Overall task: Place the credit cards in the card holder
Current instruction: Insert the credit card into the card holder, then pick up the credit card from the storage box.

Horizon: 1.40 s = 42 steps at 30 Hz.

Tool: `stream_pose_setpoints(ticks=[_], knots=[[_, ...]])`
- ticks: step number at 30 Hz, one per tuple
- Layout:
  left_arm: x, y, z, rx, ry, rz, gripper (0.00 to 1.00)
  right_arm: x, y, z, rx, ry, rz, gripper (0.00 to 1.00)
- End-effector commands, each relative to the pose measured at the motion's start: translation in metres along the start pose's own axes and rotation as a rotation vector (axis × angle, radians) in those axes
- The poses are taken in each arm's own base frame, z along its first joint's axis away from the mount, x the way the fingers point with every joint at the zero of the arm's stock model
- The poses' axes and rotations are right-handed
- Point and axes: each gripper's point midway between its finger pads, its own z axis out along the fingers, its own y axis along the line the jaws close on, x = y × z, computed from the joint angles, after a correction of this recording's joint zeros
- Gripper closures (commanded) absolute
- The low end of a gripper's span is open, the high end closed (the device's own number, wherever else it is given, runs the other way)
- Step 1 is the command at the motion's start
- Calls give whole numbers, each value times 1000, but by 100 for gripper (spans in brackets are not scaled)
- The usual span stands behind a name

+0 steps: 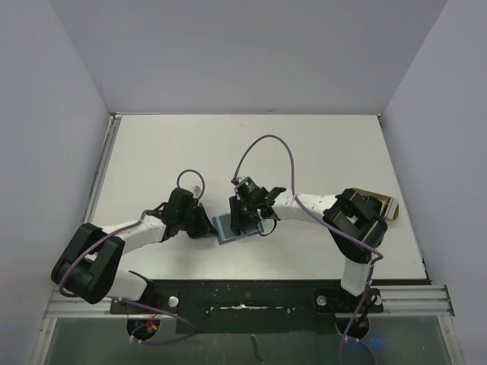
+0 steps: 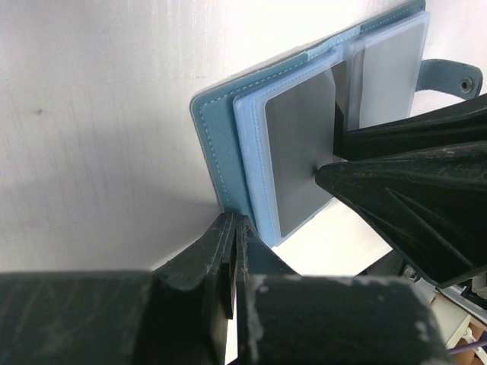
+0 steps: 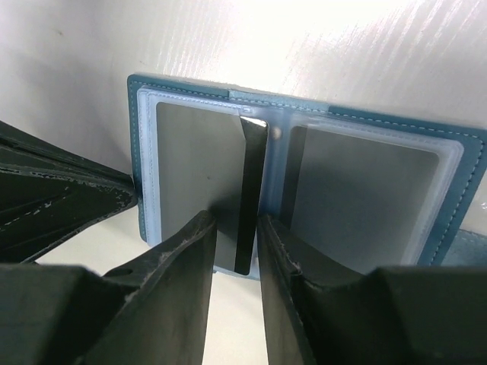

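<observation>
Near the tabletop's [image 1: 319,144] front edge, about midway along it, the card holder [image 1: 237,228] lies open and flat between the two arms. Directly over its central fold, the right hand's fingers stand slightly apart over a dark credit card [image 3: 251,190] lying flat, mostly inside the left pocket, long axis running along the fold. At the holder's left edge, the left hand [image 2: 234,228] is fully closed, seemingly pressing the cover down.

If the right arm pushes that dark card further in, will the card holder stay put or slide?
The card holder looks thin and light on a smooth table, so alone it would probably slide. The left gripper, jaws shut on its edge, should anchor it. The card looks stiff.
</observation>
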Motion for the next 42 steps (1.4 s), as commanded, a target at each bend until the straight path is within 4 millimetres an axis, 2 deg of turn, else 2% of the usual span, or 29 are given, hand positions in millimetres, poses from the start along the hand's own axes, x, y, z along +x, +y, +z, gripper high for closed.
stream_pose_setpoints(ticks=[1,7,10,15,21,26,32,35,39,40,41,42], knots=[[-19,-20,-1,48,-38,34,100,-5,3,-3,9,-15,-16,70],[-23,-22,3,47,-32,36,100,-6,12,4,-46,-38,68,60],[-26,-24,5,53,-26,33,100,-10,16,5,-70,-51,77,60],[-36,-33,8,71,-35,29,100,-18,19,3,-75,-73,62,67],[-43,-41,5,80,-48,21,100,-19,7,-3,-4,-72,59,61],[-50,-46,-7,88,-87,18,100,-24,2,-17,23,-86,44,58],[-59,-49,-24,79,-151,33,86,-31,-10,-33,82,-117,43,56],[-59,-50,-30,84,-159,54,77,-40,-12,-45,94,-144,30,55],[-57,-54,-42,95,-167,92,65,-51,-25,-62,147,-176,20,54],[-61,-60,-49,107,-179,108,61,-54,-31,-67,161,-182,22,54],[-62,-66,-55,121,-187,122,48,-59,-40,-71,182,-188,33,54],[-62,-70,-60,130,-190,134,41,-62,-50,-77,213,-199,41,53]])
